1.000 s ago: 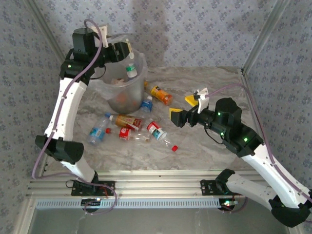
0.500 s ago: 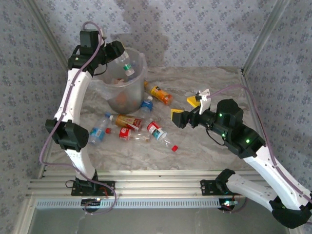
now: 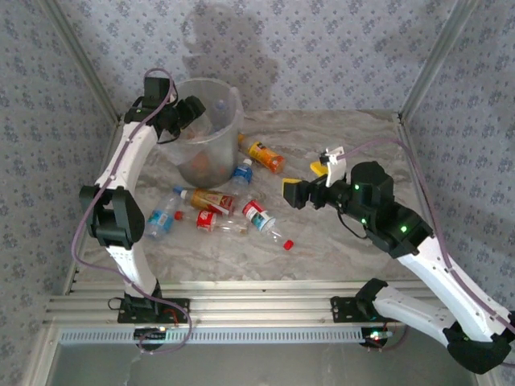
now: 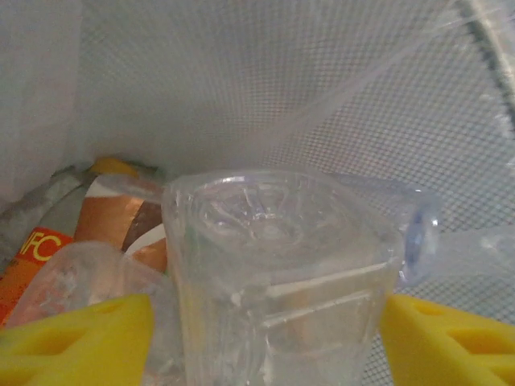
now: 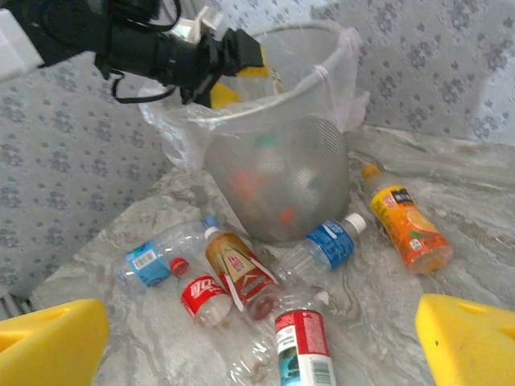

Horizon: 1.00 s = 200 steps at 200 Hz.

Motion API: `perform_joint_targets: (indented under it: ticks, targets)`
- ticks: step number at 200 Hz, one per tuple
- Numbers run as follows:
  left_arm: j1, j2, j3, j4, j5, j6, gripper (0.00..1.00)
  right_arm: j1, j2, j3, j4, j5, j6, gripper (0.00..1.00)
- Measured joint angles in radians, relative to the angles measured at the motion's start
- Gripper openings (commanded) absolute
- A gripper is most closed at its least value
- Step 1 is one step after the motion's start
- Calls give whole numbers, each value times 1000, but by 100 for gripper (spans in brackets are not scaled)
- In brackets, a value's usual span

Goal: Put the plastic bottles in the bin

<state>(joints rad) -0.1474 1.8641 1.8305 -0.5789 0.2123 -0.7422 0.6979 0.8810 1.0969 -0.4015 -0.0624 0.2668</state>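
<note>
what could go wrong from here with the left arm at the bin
The left pincer is letting go of a clear bottle at the mouth of the bin; pulling out, it may snag the loose clear bag and tip the bin. The open right pincer hangs near the orange bottle and might knock it rolling.

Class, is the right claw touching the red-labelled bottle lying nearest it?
Apart. The right wrist view shows bare marble between the red-labelled bottle and each yellow finger of the right claw.

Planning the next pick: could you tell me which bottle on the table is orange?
The orange-bodied bottle right of the bin, farthest from the arm bases.
</note>
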Motion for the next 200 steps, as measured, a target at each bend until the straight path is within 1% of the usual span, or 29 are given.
perform_joint_targets:
  ticks: [40, 69, 101, 137, 159, 177, 188, 200]
  targets:
    - [11, -25, -1, 14, 0, -6, 96, -9, 42, 0, -37, 35, 11, 100]
    - [16, -71, -1, 19, 4, 27, 99, -27, 65, -4, -45, 41, 10, 96]
    - [17, -142, -1, 27, 30, 89, 100, -59, 113, -6, -55, 24, 6, 93]
    - [16, -274, -56, 34, 93, 182, 100, -132, 246, -6, -71, -92, -55, 92]
    - [11, -396, -146, 46, 140, 244, 100, -156, 343, 2, -92, -133, -91, 91]
    - [-5, -492, -231, 51, 168, 285, 100, -160, 424, 30, -97, -137, -91, 91]
    - [-23, -546, -279, 51, 181, 306, 100, -159, 471, 54, -96, -136, -70, 92]
    - [-51, -610, -344, 60, 197, 333, 100, -150, 516, 81, -87, -129, -7, 93]
